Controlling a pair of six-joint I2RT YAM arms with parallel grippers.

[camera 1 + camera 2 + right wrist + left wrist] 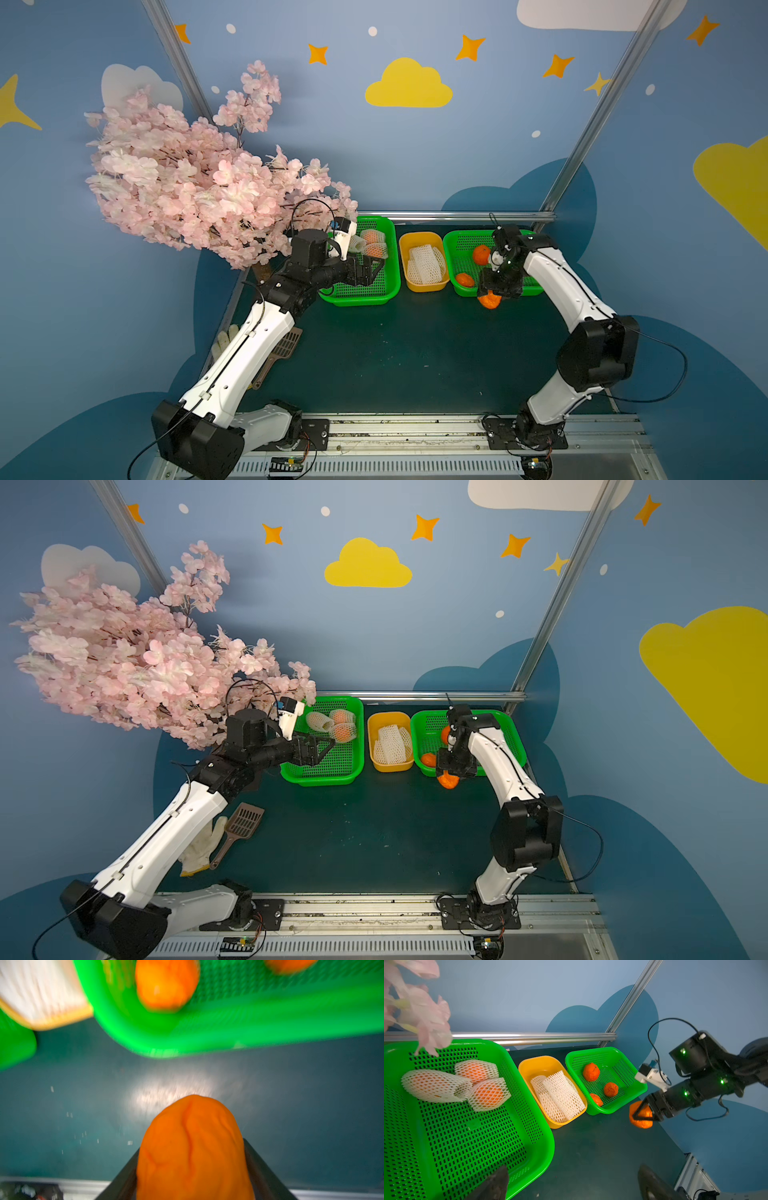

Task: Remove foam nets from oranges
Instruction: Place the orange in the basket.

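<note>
Landmark: the yellow tub stands at the far side of the dark mat, between two green baskets.
Foam nets: several empty white sleeves lie flat and overlapping inside the yellow tub.
Left basket: just beside the yellow tub, on the robot's left.
Netted oranges: three lie touching in the far half of the left basket, each in its net. Orange shows plainly through two nets and faintly through the third.
Right basket: just beside the yellow tub, on the robot's right.
Loose oranges: three bare ones lie apart on the floor of the right basket.
Right gripper: clamped on the held orange, a finger on each side. It is right of the yellow tub and nearer the robot, just outside the right basket's near wall. Whether the fruit touches the mat cannot be told.
Left gripper: jaws wide with nothing between them, over the near half of the left basket, apart from the netted oranges.
Glove and scoop: side by side on the mat's left edge, well apart from the yellow tub.
Blossom tree: far left of the yellow tub, overhanging the left basket's corner.
</note>
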